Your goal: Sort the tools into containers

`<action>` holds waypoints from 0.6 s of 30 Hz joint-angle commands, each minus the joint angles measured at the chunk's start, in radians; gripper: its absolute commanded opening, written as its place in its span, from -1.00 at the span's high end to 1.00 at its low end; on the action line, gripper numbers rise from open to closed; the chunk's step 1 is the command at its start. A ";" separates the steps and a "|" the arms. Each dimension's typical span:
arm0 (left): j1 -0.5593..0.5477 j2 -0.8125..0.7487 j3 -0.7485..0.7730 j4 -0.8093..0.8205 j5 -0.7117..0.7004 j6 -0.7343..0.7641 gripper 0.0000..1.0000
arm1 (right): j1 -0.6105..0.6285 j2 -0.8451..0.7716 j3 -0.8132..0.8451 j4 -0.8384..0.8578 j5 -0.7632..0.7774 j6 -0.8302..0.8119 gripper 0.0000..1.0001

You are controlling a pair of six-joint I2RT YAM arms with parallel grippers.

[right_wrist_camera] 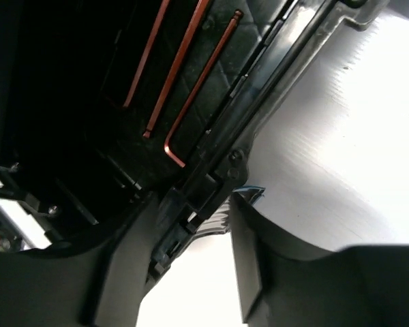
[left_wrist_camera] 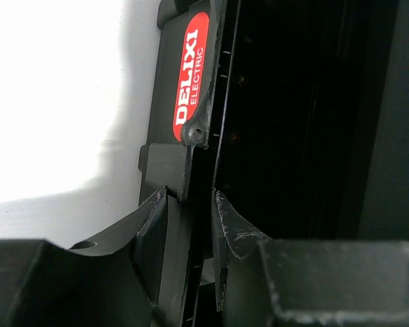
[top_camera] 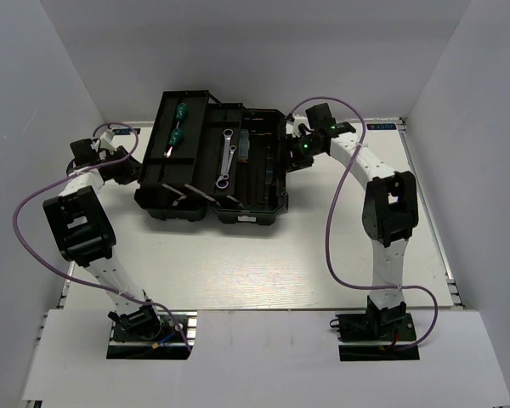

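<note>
The black toolbox point(top_camera: 255, 211) stands open at the back middle of the table. Two green-handled screwdrivers point(top_camera: 178, 123) lie in its left tray and two silver wrenches point(top_camera: 228, 151) in the middle tray. In the right wrist view three thin L-shaped hex keys point(right_wrist_camera: 191, 88) lie in a dark compartment. My left gripper point(top_camera: 129, 167) is at the box's left side, shut on a black edge point(left_wrist_camera: 189, 204) below the red label point(left_wrist_camera: 191, 82). My right gripper point(top_camera: 294, 151) is at the box's right side, open, its fingers point(right_wrist_camera: 249, 259) straddling the box rim point(right_wrist_camera: 198, 204).
White walls enclose the table on the left, back and right. Purple cables point(top_camera: 331, 221) loop from both arms over the table. White tabletop point(top_camera: 238, 263) lies between the toolbox and the arm bases.
</note>
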 commanded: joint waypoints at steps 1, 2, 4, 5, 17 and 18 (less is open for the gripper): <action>-0.057 -0.013 -0.008 -0.091 0.113 0.046 0.69 | 0.027 0.021 0.000 0.029 0.069 0.022 -0.09; -0.057 -0.022 -0.017 -0.091 0.113 0.046 0.69 | 0.030 0.015 -0.003 0.026 0.090 0.021 -0.09; -0.066 -0.033 -0.017 -0.091 0.113 0.046 0.69 | 0.029 0.004 -0.018 0.028 0.116 0.015 -0.12; -0.066 -0.033 -0.017 -0.091 0.113 0.046 0.69 | 0.029 0.001 -0.023 0.026 0.125 0.010 -0.12; -0.149 -0.051 0.005 -0.088 0.153 0.036 0.99 | 0.076 0.047 -0.023 0.032 0.115 -0.010 1.00; -0.158 -0.052 0.005 -0.088 0.153 0.036 1.00 | 0.081 0.048 -0.018 0.029 0.113 -0.011 1.00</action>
